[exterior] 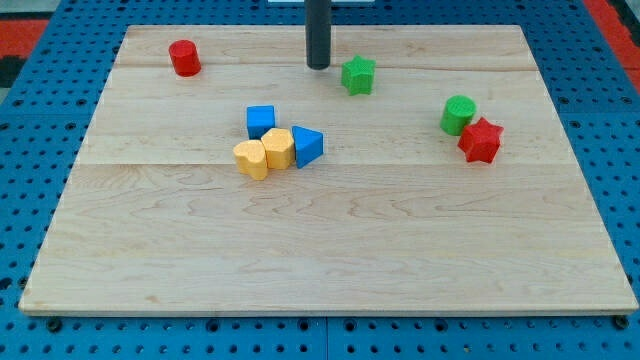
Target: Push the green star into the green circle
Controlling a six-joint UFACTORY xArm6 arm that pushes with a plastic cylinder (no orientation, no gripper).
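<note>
The green star (358,75) lies near the view's top, right of centre. The green circle (458,114), a short cylinder, stands to the star's right and lower, touching a red star (481,140) at its lower right. My tip (318,66) rests on the board just left of the green star, with a small gap between them.
A red cylinder (184,58) stands at the view's top left. A cluster at centre-left holds a blue cube (261,121), two yellow blocks (264,153) and a blue triangular block (307,146). The wooden board (320,260) ends at blue pegboard on all sides.
</note>
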